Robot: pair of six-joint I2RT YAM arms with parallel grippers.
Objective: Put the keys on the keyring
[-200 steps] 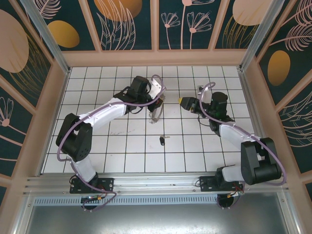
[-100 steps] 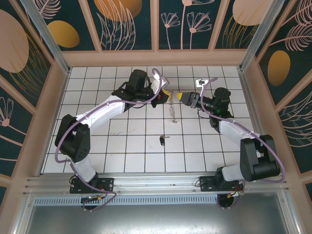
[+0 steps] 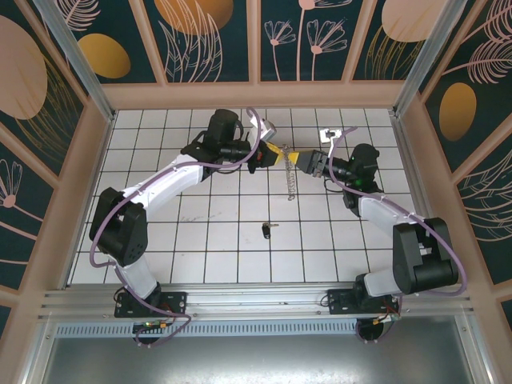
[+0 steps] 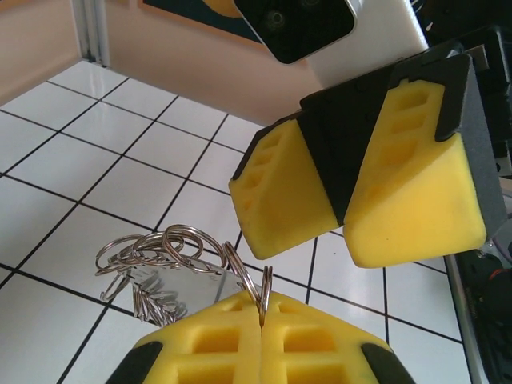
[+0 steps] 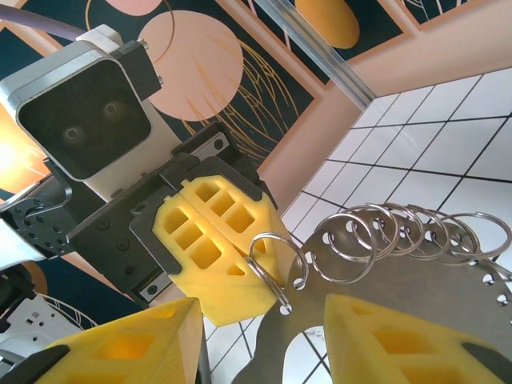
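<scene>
Hanging above the middle of the white tiled surface (image 3: 192,240), the keyring (image 3: 290,182) is a flat metal plate (image 5: 432,276) with a row of silver split rings (image 4: 160,244) threaded through holes along one edge. The left claw (image 4: 262,314) is pressed fully together. Its yellow pads (image 4: 320,340) pinch the end ring of that row edge-on, and the ring's wire disappears into the seam between them. In the left wrist view the other rings fan out to the left of the pinch, with the plate below them.

The right claw (image 5: 262,310) faces the left one at close range, nearly tip to tip. Its pads stand partly apart, roughly half spread, with the plate lying just beyond their tips. A strip of space shows between the plate's edge and one pad; I cannot tell whether the other pad touches the metal.

From above, the plate dangles from the point where the two claws meet. The key (image 3: 266,230) — black head, short silver blade — lies flat on the surface nearer the arm bases, well apart from both claws and from the keyring.
</scene>
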